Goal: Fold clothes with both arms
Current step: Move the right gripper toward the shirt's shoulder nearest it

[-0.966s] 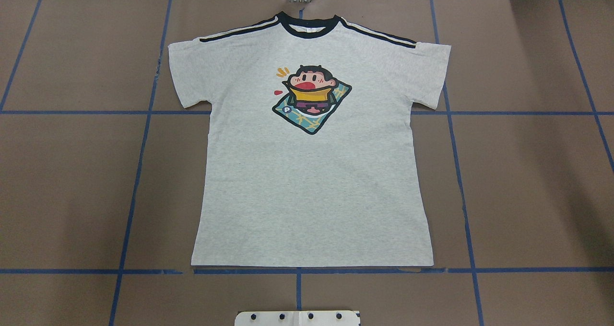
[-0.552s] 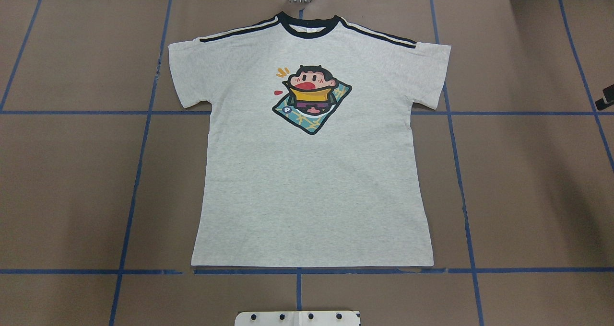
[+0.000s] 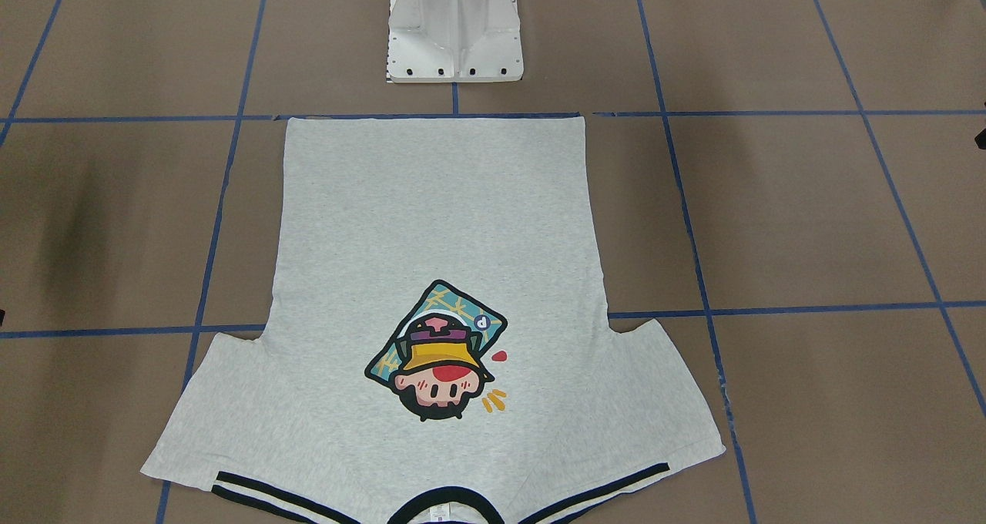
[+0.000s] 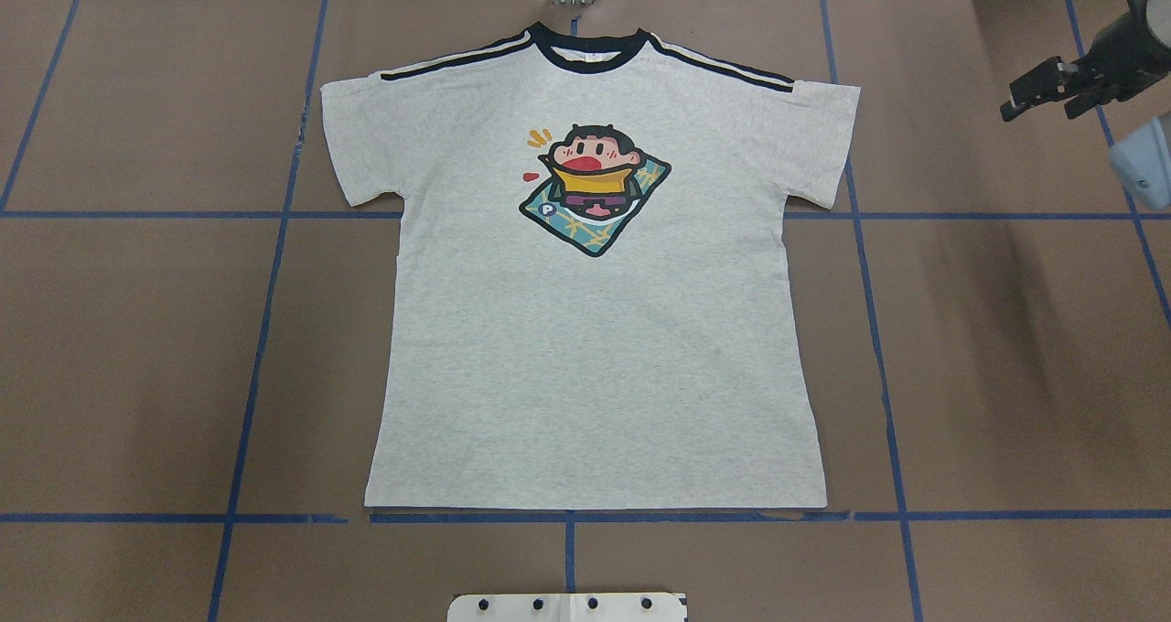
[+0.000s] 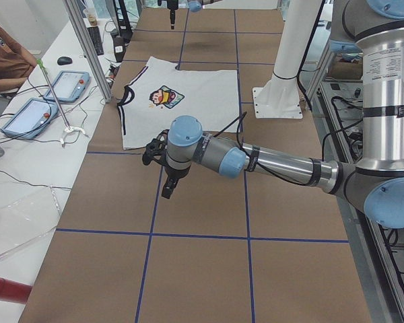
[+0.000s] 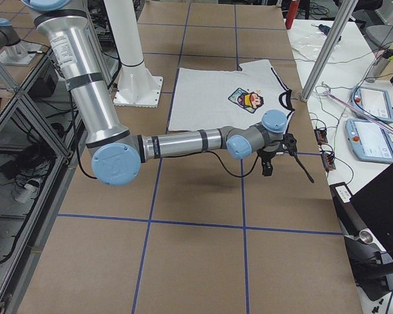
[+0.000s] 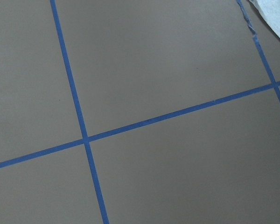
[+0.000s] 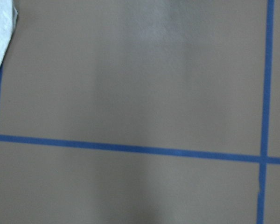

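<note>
While the bench [image 4: 137,348] holds the T-shirt [image 4: 595,357] flat and print up, its long axis runs from the hem by the white pedestal [image 4: 567,606] to the far collar. Right gripper [image 4: 1038,101], fingers spread, hangs outboard of the right sleeve [image 4: 819,142], well apart, path open. Left gripper [image 5: 163,176] is outboard of the left sleeve; can't tell its state.

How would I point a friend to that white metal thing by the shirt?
On the brown table, a grey T-shirt lies flat. Just past its hem stands the white pedestal, the only white metal thing on it.
</note>
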